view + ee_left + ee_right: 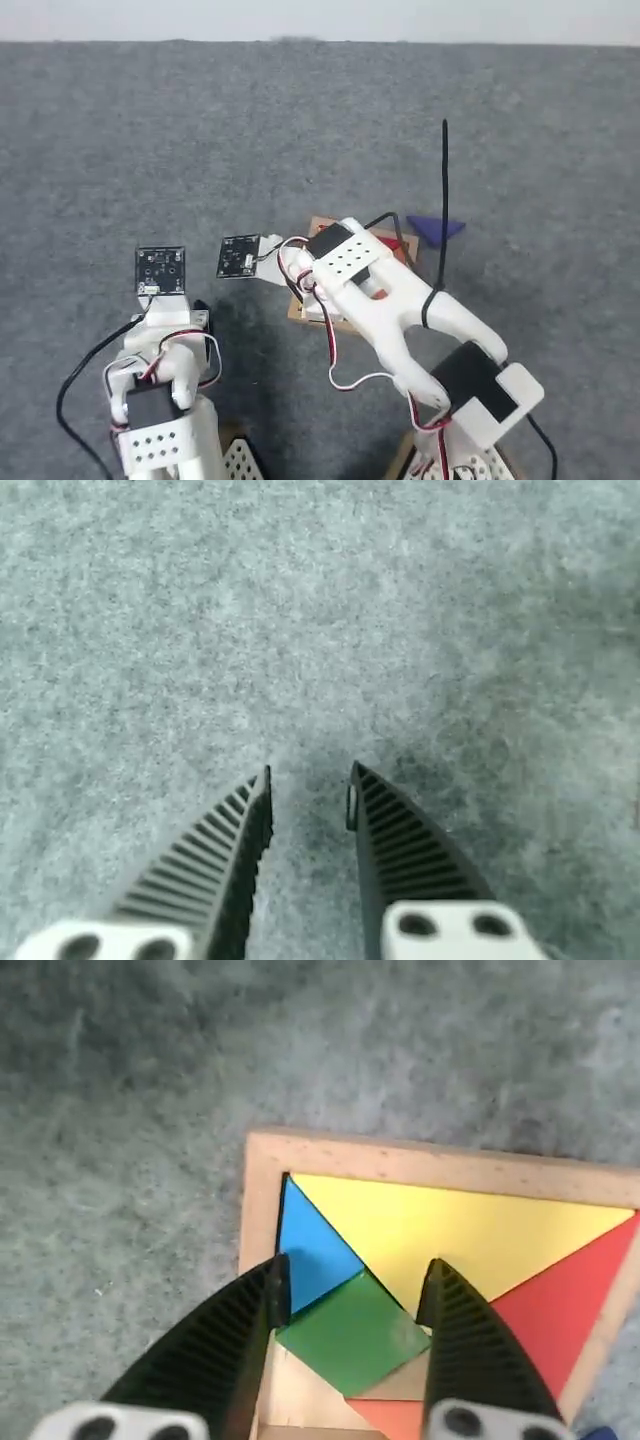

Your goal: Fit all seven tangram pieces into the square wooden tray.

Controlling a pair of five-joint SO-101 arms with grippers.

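Nearest the lens, the right gripper (357,1282) hung over the wooden tray (262,1210) with its jaws spread apart and nothing held. Its fingertips sat above either side of a green square (350,1338) lying in the tray. Just past the square, a blue triangle (312,1250) filled one corner, touching a large yellow triangle (450,1230) along the far rim. A red triangle (545,1305) lay beside that. Bare wood showed next to the green square. The left gripper (310,770), well apart from the tray, also had its jaws released, above plain grey mat (320,600). From the high view, the right arm (390,300) hid most of the tray. A dark blue triangle (436,229) lay on the mat just outside it, with a black cable (444,180) beside it.
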